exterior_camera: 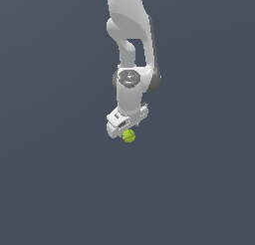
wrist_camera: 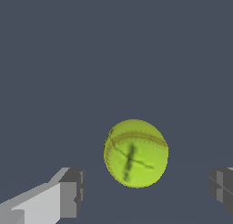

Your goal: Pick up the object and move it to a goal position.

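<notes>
The object is a small yellow-green ball [exterior_camera: 129,136] with faint darker seam lines. In the exterior view it sits just below the white gripper [exterior_camera: 124,130], partly covered by the hand. In the wrist view the ball [wrist_camera: 135,153] lies between the two grey fingertips [wrist_camera: 73,191], with clear gaps on both sides. The jaws stand wide apart and touch nothing. The gripper [wrist_camera: 148,189] is open around the ball's position; how far above the ball the fingertips are cannot be told.
The white arm [exterior_camera: 130,45] comes down from the top of the exterior view. A plain dark grey surface [exterior_camera: 60,179] fills the background in both views.
</notes>
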Motion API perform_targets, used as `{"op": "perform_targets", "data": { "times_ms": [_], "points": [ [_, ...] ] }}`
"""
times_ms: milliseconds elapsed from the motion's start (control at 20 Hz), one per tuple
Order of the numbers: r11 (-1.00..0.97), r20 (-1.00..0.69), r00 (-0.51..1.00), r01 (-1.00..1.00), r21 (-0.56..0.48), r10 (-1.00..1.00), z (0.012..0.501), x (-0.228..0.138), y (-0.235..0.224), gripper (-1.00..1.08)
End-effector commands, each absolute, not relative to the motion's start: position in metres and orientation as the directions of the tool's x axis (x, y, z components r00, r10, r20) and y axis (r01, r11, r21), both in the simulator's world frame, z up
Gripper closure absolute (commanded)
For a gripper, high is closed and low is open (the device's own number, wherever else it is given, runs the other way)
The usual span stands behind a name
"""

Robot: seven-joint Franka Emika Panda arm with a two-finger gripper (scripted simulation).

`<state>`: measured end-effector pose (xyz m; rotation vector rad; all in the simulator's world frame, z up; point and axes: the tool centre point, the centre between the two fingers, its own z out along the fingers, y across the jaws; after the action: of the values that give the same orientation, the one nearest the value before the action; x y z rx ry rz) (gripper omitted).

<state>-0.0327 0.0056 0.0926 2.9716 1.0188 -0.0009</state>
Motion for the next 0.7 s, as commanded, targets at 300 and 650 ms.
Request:
{"op": "perform_targets", "data": {
  "times_ms": [300,650],
  "points": [
    [-0.785,0.000,0.785,0.620,0.000,0.620,0.086,-0.033,0.006,-0.92],
    [-0.783,0.000,0.783,0.622,0.000,0.622,0.055,-0.034,0.006,-0.92]
  ]
}}
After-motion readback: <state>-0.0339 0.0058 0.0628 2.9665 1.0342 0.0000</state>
